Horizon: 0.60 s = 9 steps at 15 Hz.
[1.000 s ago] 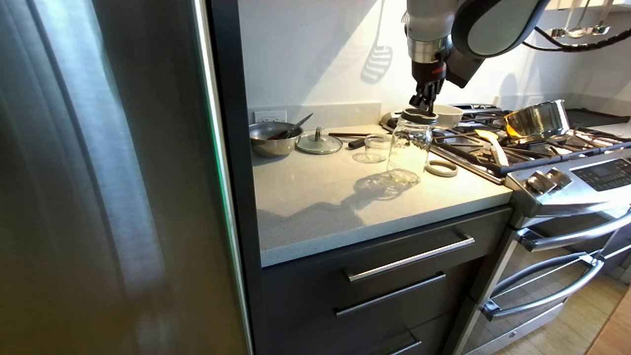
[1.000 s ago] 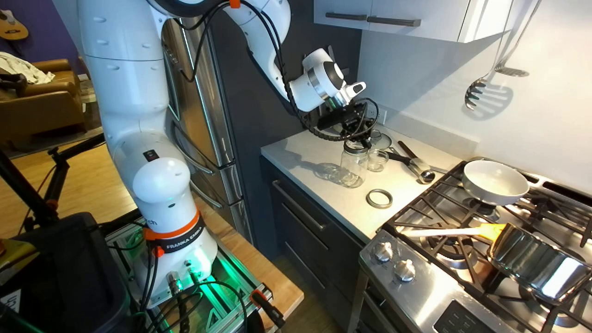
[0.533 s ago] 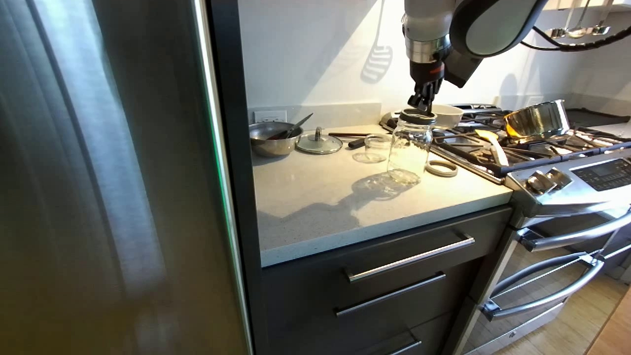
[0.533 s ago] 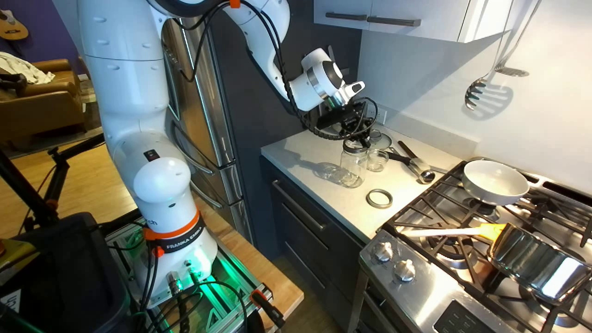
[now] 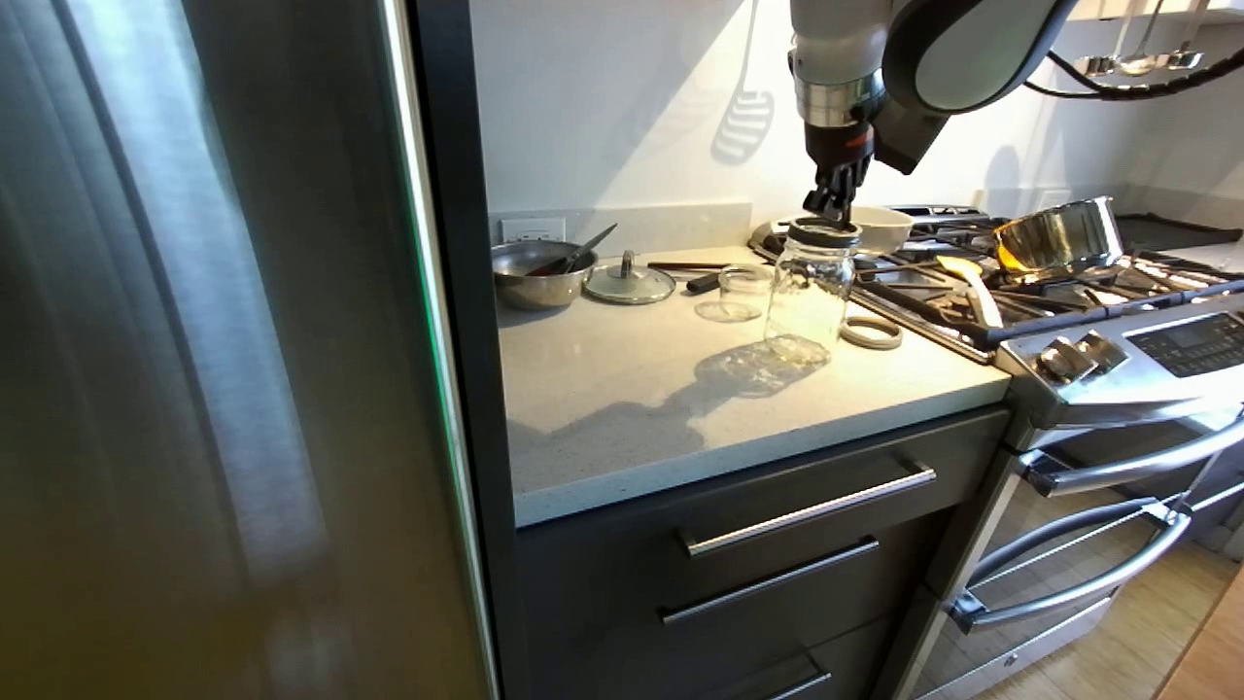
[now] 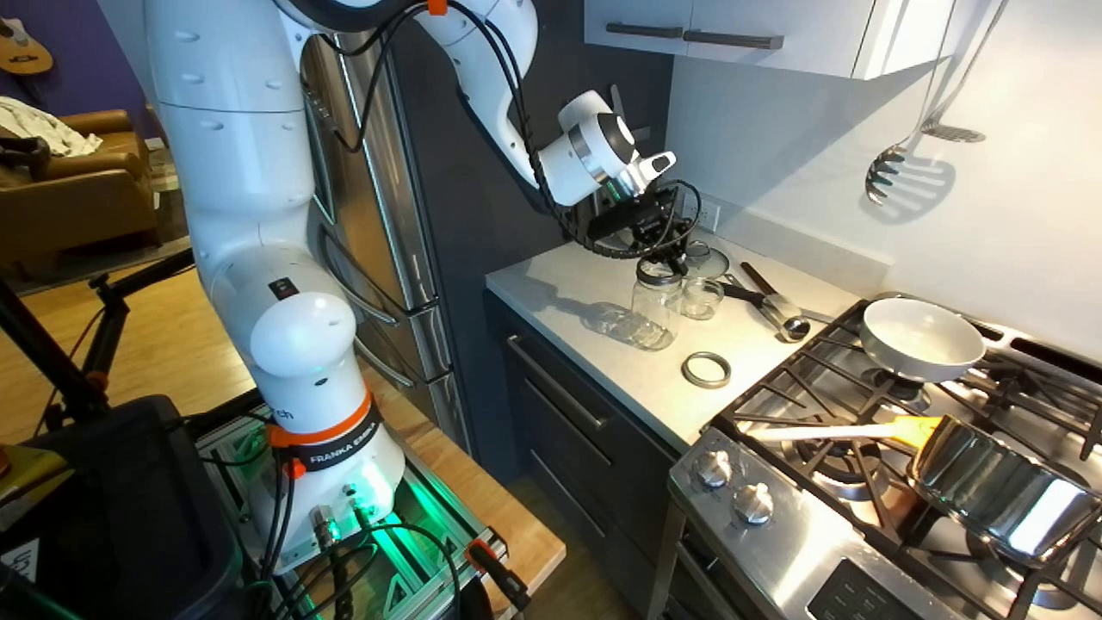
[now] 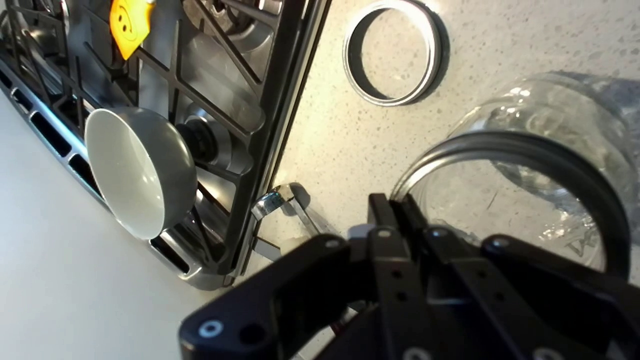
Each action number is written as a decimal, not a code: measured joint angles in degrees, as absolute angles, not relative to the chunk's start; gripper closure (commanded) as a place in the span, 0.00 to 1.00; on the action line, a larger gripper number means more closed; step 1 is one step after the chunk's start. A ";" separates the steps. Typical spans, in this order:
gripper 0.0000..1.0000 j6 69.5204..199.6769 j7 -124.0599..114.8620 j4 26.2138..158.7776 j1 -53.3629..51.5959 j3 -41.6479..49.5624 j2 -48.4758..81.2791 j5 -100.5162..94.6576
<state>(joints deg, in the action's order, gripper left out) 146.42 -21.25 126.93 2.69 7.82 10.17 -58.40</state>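
Observation:
A tall clear glass jar [image 5: 809, 297] with a dark ring [image 5: 824, 234] round its open mouth is on the counter [image 5: 622, 389], leaning slightly. It also shows in an exterior view [image 6: 656, 310] and in the wrist view [image 7: 560, 117]. My gripper [image 7: 395, 200] points down at the jar's mouth, one finger outside and one inside, closed on the rim. In both exterior views the gripper [image 5: 838, 216] [image 6: 673, 261] is at the jar's top. Whether the jar's base touches the counter fully cannot be told. A loose metal ring [image 7: 431, 47] lies beside the jar.
A small glass [image 6: 702, 300], a glass lid [image 5: 629, 283], a metal bowl [image 5: 540, 292] and utensils [image 6: 779, 314] stand behind the jar. The stove beside the counter bears a white bowl [image 6: 921, 340], a tilted pot [image 6: 999, 491] and a yellow-ended spatula [image 6: 861, 432].
My gripper and the jar's top have shifted slightly left in both exterior views, and the jar's tilt has changed a little. Its shadow has moved slightly. The other things have not moved.

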 measured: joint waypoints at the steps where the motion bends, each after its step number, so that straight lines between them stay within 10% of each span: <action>1: 0.98 146.41 -21.26 126.93 2.69 7.82 10.17 -58.40; 9: 0.98 146.41 -21.83 127.13 2.69 7.82 10.07 -59.10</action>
<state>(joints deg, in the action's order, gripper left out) 146.41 -21.83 127.13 2.69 7.82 10.07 -59.10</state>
